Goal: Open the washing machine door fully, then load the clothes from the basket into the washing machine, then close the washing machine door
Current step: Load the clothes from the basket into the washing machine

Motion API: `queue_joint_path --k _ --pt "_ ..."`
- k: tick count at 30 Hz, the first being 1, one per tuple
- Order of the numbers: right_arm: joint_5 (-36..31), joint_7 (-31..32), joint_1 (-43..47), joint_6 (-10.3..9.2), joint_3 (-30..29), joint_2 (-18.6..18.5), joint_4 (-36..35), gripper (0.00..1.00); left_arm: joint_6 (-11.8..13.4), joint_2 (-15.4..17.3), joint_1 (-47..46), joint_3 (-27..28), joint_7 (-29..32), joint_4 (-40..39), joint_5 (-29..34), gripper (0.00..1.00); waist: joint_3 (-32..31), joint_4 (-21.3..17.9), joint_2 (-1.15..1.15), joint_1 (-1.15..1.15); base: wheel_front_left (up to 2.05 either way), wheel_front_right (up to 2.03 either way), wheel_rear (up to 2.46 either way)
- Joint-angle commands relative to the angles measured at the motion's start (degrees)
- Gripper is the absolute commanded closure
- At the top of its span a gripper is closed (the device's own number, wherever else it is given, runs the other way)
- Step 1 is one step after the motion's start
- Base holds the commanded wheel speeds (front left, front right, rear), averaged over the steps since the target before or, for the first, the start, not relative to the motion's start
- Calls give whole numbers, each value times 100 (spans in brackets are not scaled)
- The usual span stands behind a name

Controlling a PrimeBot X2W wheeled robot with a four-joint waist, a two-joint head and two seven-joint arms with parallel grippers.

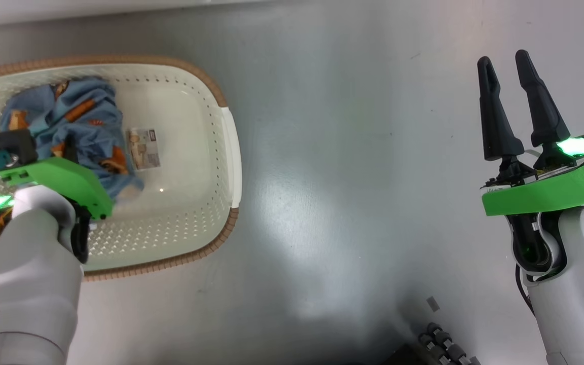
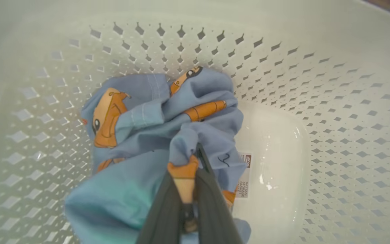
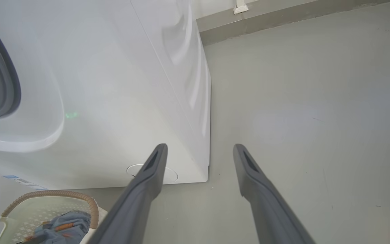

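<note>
Loading is the step in hand, I judge: the washer (image 3: 113,84) shows its grey gasket (image 3: 12,88) bare, so its door seems already open. There is one washer, and one basket (image 1: 231,152) stands on the floor (image 1: 373,177) just before its front. In the basket, toward its far left corner, lies one bundle of blue clothes (image 1: 86,119); how many garments it holds I cannot tell. One label (image 1: 144,148) sits on the basket's bottom, beside the bundle. Of the two grippers, the left gripper (image 2: 195,161) is down in the basket, clenched on a fold of the clothes. The right gripper (image 1: 505,58) hangs over bare floor at the right, fingers spread and nothing in them. The next move calls for lifting the bundle clear over the basket's rim without losing trailing cloth, then carrying it to the washer
</note>
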Motion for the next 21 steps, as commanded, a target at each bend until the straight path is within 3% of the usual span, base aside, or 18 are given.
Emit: queue_joint_path --k 1,12,21 --pt "44 -26 225 52 57 11 -88 0 -80 152 304 26 -145 -50 1 100 -98 34 0 0 0 0 0" --pt "25 -26 360 52 38 -22 -27 0 -221 16 739 -62 -424 -486 -28 100 -546 183 0 0 0 0 0" --pt "17 -26 475 52 61 -54 39 0 -270 -88 1516 52 -432 -1887 -14 100 -872 295 0 0 0 0 0"
